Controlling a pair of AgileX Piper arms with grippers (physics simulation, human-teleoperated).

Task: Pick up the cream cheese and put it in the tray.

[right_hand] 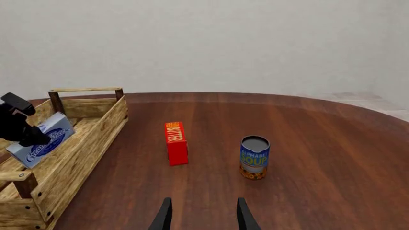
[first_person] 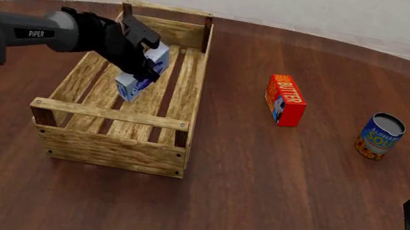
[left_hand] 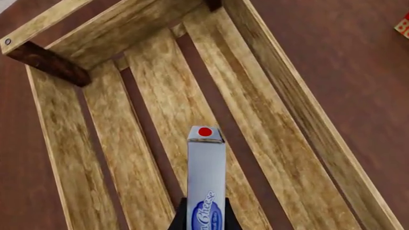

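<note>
Above tray (first_person: 186, 80), claw-masked cream cheese (first_person: 138, 76)

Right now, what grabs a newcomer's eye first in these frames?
The left gripper holding the cream cheese tilted in the air above the slatted floor of the tray, not set down yet. Next, the bright red butter box and the upright soup can, both on the dark table right of the tray; the right gripper hangs open, empty.

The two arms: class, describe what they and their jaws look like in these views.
The left arm has a grey link printed "PIPER" in white, a black base joint with a red ring and "AGILEX" lettering, and a black left gripper. The right gripper is black with slim tapered jaws.
</note>
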